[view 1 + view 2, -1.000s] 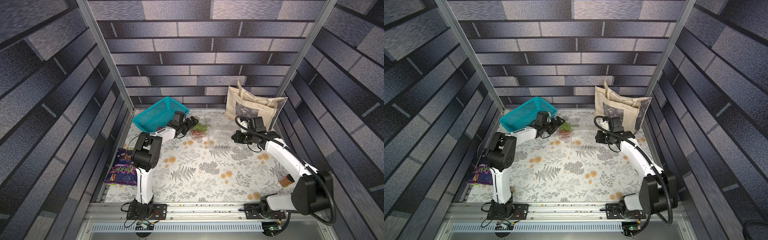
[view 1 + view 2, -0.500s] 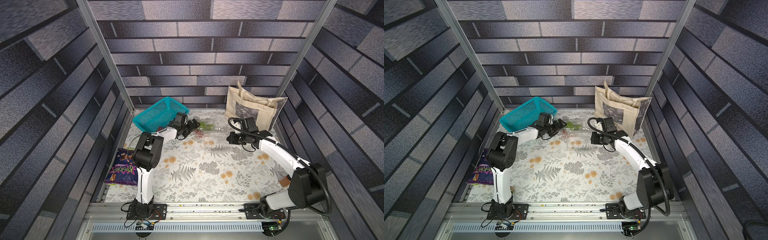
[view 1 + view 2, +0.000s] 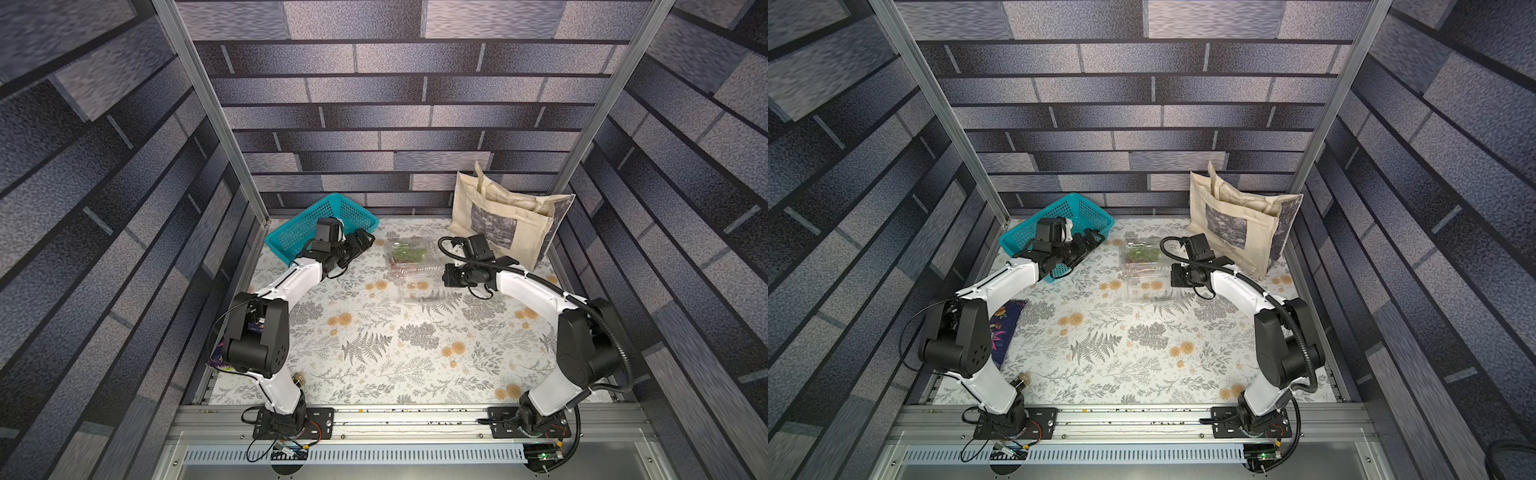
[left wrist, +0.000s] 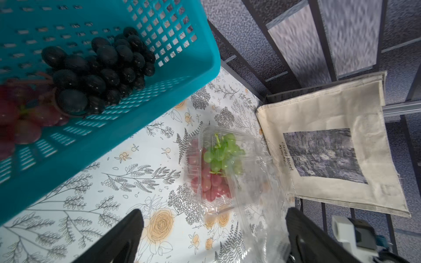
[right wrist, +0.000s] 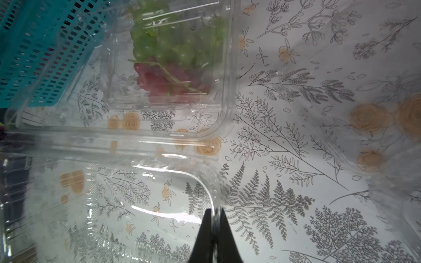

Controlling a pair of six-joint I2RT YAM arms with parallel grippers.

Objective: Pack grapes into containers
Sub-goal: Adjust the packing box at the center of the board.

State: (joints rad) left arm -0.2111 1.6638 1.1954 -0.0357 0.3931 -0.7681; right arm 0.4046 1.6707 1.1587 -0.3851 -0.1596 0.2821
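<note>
Pinching container edge; left jaws wide

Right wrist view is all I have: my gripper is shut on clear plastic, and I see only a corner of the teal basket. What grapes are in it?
Observer: A black-purple bunch and a red bunch lie in the teal basket.
Operator: Where is the left gripper?
Observer: The left gripper is open and empty, beside the basket, across the clear container you're pinching.
Operator: What's beyond my wrist?
Observer: A beige tote bag stands there.
</note>
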